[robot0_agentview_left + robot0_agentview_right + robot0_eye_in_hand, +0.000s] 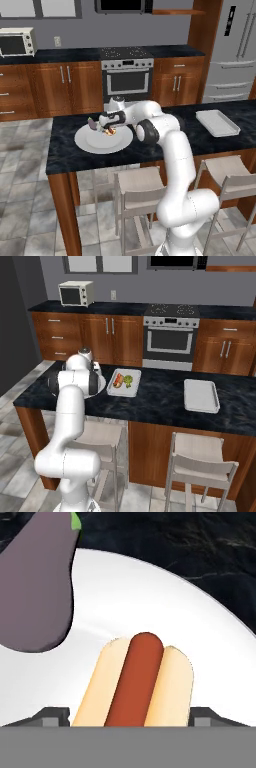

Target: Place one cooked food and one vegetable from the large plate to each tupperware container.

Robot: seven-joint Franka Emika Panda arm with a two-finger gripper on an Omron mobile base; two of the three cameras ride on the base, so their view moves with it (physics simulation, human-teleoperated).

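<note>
We have our claw [108,129] low over the wide round white plate [90,142] on the dark marbled surface [65,150], its jaws standing apart on either side of the hot dog in its pale bun [136,684], not yet squeezing it, we judge. A purple aubergine [35,587] lies just beside the hot dog on that plate. Beyond the plate, one shallow pale tray [131,390] already holds food; the other tray [201,395] sits well apart, bare. Nothing blocks the way there.
</note>
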